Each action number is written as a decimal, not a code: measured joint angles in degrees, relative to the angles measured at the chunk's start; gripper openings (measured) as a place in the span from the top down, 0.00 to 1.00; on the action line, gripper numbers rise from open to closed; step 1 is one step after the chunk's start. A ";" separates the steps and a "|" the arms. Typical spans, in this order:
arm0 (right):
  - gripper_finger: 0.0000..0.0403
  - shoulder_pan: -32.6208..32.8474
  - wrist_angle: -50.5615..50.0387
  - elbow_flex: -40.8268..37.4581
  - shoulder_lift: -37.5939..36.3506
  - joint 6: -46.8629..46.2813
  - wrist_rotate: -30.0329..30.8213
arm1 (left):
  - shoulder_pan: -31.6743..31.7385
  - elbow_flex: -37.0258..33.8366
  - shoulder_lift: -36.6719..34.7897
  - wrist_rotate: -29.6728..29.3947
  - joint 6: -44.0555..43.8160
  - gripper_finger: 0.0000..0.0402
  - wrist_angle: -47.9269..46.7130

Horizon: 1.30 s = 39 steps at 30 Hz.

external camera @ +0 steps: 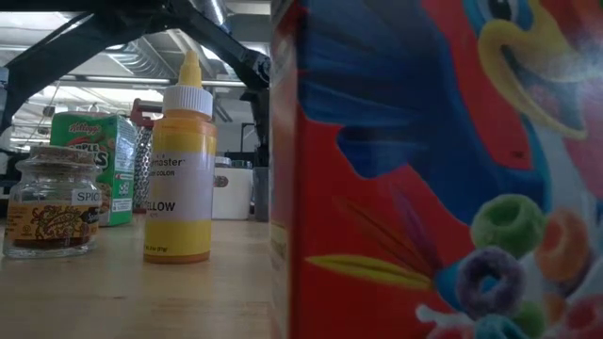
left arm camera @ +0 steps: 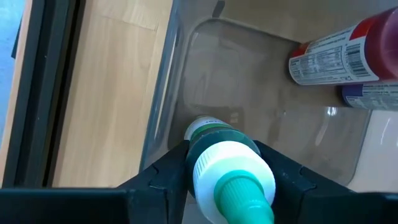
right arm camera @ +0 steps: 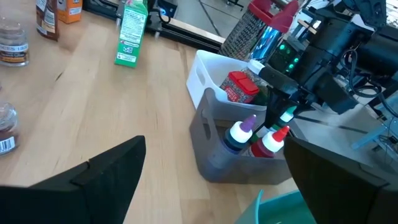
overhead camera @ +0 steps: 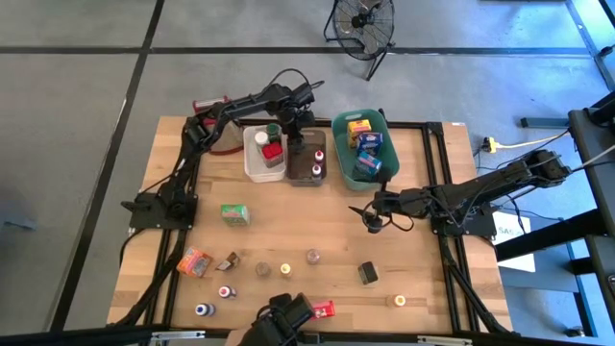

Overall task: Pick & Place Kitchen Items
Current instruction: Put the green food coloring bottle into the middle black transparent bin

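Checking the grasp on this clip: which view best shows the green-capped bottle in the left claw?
The left wrist view: the green-capped bottle is at the bottom centre, clamped between the left claw fingers above the brown bin. The right wrist view shows its cap and part of its body, far off. The high view hides it under the arm; the low view misses it.

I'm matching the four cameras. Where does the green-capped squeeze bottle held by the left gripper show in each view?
High view: green-capped squeeze bottle, over the brown bin, in the left gripper.
Low view: not visible.
Left wrist view: bottom centre, between the fingers.
Right wrist view: right of centre, above the bin.
Shared landmark: brown bin.
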<state>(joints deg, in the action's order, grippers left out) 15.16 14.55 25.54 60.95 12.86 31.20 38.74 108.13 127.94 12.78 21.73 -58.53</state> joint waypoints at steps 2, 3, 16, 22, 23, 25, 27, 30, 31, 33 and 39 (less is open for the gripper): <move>0.04 0.00 -0.06 0.00 0.00 -0.04 0.00 | 0.00 -0.06 0.00 0.00 -0.16 0.63 0.25; 0.04 0.00 -0.18 0.00 0.00 -0.04 0.00 | 0.00 -0.08 0.00 -0.02 -0.21 0.62 0.29; 0.04 0.00 -0.59 0.00 0.00 -0.44 0.00 | -1.25 -0.17 -0.12 -3.15 -0.59 0.61 0.53; 0.04 0.00 -0.61 0.00 0.00 -0.44 0.00 | -1.32 -0.23 0.03 -4.15 0.12 0.59 0.57; 0.04 0.00 -0.61 0.00 0.00 -0.45 0.00 | -1.36 -0.26 0.07 -4.25 0.11 0.58 0.52; 0.04 0.00 -0.61 0.00 0.00 -0.44 0.00 | -1.37 -0.29 0.11 -4.35 0.04 0.57 0.45; 0.04 0.00 -0.61 0.00 0.00 -0.44 0.00 | -1.36 -0.32 0.15 -4.61 -0.33 0.56 0.29; 0.04 0.00 -0.61 0.00 0.00 -0.46 -0.02 | -1.51 -0.56 0.50 -4.98 -0.50 0.54 -0.32; 0.04 0.00 -0.61 0.00 0.00 -0.50 -0.02 | -1.56 -0.55 0.49 -5.11 -0.58 0.54 -0.25; 0.04 -0.02 -0.63 0.00 0.00 -0.72 -0.01 | -1.61 -0.51 0.48 -5.26 -0.44 0.53 -0.11; 0.04 -0.02 -0.66 0.00 0.00 -0.87 -0.02 | -2.11 -0.49 0.46 -5.05 0.45 0.46 -0.08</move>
<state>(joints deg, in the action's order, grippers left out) 15.14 13.89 25.54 60.95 11.99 31.18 36.63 107.63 128.40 7.72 22.17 -58.61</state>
